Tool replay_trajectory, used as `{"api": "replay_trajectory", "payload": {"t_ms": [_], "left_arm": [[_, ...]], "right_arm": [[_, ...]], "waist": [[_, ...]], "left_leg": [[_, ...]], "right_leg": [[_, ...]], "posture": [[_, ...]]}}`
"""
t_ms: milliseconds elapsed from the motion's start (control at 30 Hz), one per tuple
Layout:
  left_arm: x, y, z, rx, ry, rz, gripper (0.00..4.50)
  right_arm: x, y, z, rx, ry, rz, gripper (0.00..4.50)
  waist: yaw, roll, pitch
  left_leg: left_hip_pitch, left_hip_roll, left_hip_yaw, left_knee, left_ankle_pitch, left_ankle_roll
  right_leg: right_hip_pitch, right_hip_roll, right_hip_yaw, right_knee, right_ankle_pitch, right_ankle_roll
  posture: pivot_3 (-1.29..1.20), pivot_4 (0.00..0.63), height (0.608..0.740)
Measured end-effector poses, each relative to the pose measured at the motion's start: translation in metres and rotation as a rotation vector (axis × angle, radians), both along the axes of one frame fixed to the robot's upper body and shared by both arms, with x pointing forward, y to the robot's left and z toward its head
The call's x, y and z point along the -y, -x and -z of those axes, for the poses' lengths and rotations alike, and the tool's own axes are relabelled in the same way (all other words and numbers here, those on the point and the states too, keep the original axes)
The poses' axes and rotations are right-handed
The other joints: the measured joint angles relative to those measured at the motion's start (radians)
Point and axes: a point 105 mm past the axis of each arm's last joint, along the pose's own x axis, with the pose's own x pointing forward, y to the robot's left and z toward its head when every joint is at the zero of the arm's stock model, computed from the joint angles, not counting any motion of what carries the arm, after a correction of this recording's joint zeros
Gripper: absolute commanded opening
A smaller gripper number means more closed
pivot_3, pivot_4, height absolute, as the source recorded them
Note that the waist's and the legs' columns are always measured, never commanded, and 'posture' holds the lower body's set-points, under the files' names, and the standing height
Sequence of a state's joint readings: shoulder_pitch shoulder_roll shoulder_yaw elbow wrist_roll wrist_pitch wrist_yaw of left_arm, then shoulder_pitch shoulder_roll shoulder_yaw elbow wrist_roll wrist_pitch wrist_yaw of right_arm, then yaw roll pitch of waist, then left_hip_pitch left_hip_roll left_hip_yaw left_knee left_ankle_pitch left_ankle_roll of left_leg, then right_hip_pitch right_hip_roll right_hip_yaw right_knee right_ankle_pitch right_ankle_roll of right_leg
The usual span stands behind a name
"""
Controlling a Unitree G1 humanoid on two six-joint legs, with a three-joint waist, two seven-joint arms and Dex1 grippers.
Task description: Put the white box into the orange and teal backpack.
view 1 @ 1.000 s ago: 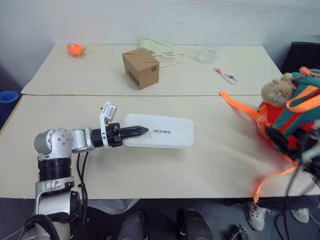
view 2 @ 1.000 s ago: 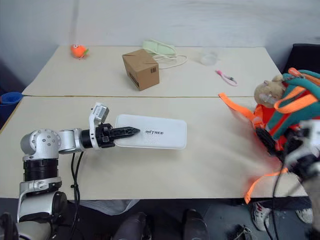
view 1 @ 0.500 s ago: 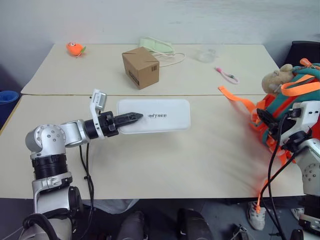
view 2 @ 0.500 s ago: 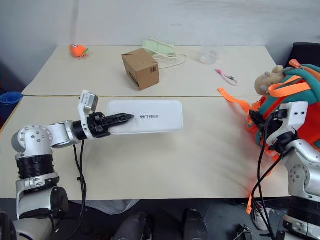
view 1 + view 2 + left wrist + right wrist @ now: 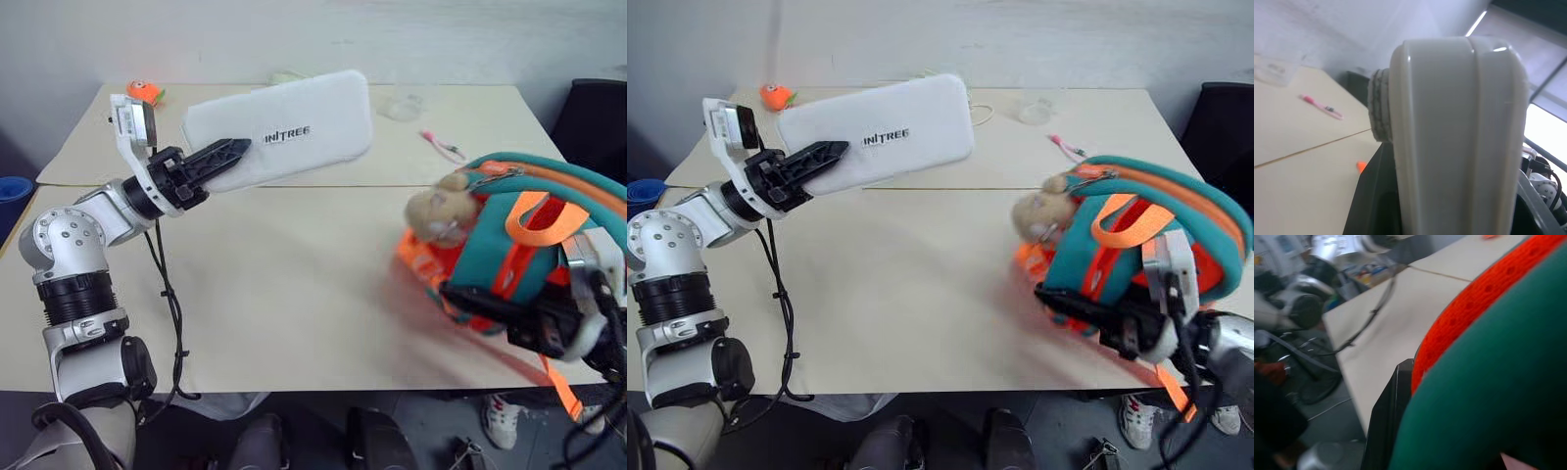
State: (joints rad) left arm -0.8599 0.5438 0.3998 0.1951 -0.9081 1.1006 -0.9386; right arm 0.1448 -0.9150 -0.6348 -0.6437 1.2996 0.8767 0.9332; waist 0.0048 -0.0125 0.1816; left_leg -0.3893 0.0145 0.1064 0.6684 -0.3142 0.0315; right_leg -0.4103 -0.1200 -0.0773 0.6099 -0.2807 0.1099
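Observation:
The white box, flat and long with dark lettering, hangs tilted in the air above the table's far half. My left gripper is shut on its near-left end, one black finger lying across the top face. In the left wrist view the box's edge stands close up between the fingers. The orange and teal backpack sits on the table's right front, its tan plush animal facing the middle. My right gripper is shut on the backpack's lower front edge, and its teal and orange fabric presses against the fingers.
On the table's far half lie an orange toy, a pink object and a clear item. A blue object sits off the left edge. A dark chair stands at the right.
My left gripper lifted the white box off the table and tipped it upward. My right gripper closed on the backpack and pulled it left, further onto the table.

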Motion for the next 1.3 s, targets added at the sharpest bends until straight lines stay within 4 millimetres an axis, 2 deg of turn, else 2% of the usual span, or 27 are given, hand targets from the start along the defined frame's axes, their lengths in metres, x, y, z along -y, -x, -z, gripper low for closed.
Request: {"api": "replay_trajectory", "payload": {"t_ms": [200,300,367,467,567,767,900,1000,1100,1167,1233,1300], "left_arm": [[0.030,0.023,0.011,0.097,-0.102,0.175,1.24],[0.044,0.021,0.020,0.125,-0.128,0.190,1.24],[0.058,0.012,0.022,0.157,-0.095,0.171,1.24],[0.060,0.002,0.012,0.173,-0.067,0.143,1.24],[0.061,0.005,0.004,0.233,-0.080,0.158,1.24],[0.078,0.017,0.034,0.287,-0.227,0.265,1.24],[0.091,0.011,0.055,0.440,-0.398,0.251,1.24],[0.103,0.010,0.056,0.521,-0.437,0.280,1.24],[0.126,0.011,0.048,0.601,-0.462,0.341,1.24],[0.148,0.013,0.047,0.628,-0.458,0.388,1.24],[0.177,0.016,0.054,0.635,-0.463,0.431,1.24],[0.193,0.017,0.059,0.641,-0.475,0.443,1.24]], "right_arm": [[0.010,0.022,-0.004,-0.116,0.000,-0.058,0.05],[0.014,0.027,-0.006,-0.144,-0.005,-0.066,0.05],[0.017,0.032,-0.007,-0.168,-0.012,-0.081,0.05],[0.018,0.040,-0.009,-0.189,-0.013,-0.107,0.05],[0.020,0.045,-0.011,-0.192,-0.011,-0.118,0.05],[0.021,0.042,-0.011,-0.165,0.005,-0.102,0.05],[0.021,0.037,-0.008,-0.152,0.013,-0.088,0.05],[0.020,0.034,-0.005,-0.144,0.024,-0.089,0.05],[0.019,0.027,0.000,-0.124,0.051,-0.083,0.05],[0.018,0.018,0.005,-0.104,0.065,-0.071,0.05],[0.017,0.007,0.009,-0.077,0.079,-0.047,0.05],[0.015,0.004,0.011,-0.064,0.090,-0.043,0.05]], "waist": [[0.014,-0.003,0.002],[0.020,-0.003,0.002],[0.030,-0.004,0.002],[0.031,-0.008,0.004],[0.024,-0.008,0.004],[0.023,-0.008,0.004],[0.032,-0.008,0.004],[0.041,-0.008,0.004],[0.049,-0.008,0.004],[0.049,-0.008,0.004],[0.048,-0.008,0.004],[0.047,-0.008,0.004]], "left_leg": [[0.001,0.000,0.000,0.000,0.000,0.000],[0.001,-0.001,-0.001,0.000,0.000,0.001],[0.000,-0.003,-0.002,0.000,0.001,0.002],[-0.001,-0.003,-0.003,0.000,0.001,0.002],[0.000,-0.003,-0.002,0.000,0.001,0.003],[-0.001,-0.004,-0.001,0.000,0.001,0.003],[0.000,-0.004,-0.002,0.001,0.001,0.004],[-0.001,-0.004,-0.002,0.002,0.001,0.005],[-0.002,-0.004,-0.002,0.005,0.000,0.006],[-0.004,-0.005,-0.002,0.008,-0.001,0.008],[-0.007,-0.005,-0.002,0.013,-0.002,0.010],[-0.009,-0.005,-0.002,0.014,-0.002,0.011]], "right_leg": [[0.000,-0.006,0.001,-0.003,0.000,0.000],[0.000,-0.007,0.000,-0.003,0.000,0.000],[0.000,-0.010,0.000,-0.003,0.000,0.000],[0.000,-0.009,-0.001,-0.003,0.000,0.000],[0.001,-0.008,-0.002,-0.002,0.001,0.001],[0.001,-0.005,-0.002,-0.004,0.001,0.002],[0.002,-0.006,-0.002,-0.005,0.002,0.002],[0.002,-0.010,-0.002,-0.006,0.003,0.003],[0.002,-0.010,-0.003,-0.006,0.003,0.003],[0.002,-0.009,-0.003,-0.006,0.004,0.004],[0.000,-0.008,-0.003,-0.006,0.005,0.006],[-0.001,-0.008,-0.003,-0.006,0.005,0.007]], "posture": [[0.00,0.150,0.740],[0.00,0.150,0.740],[0.00,0.150,0.740],[0.00,0.150,0.740],[0.00,0.150,0.740],[0.00,0.150,0.740],[0.00,0.150,0.740],[0.00,0.150,0.740],[0.00,0.150,0.740],[0.00,0.150,0.740],[0.00,0.150,0.740],[0.00,0.150,0.740]]}}
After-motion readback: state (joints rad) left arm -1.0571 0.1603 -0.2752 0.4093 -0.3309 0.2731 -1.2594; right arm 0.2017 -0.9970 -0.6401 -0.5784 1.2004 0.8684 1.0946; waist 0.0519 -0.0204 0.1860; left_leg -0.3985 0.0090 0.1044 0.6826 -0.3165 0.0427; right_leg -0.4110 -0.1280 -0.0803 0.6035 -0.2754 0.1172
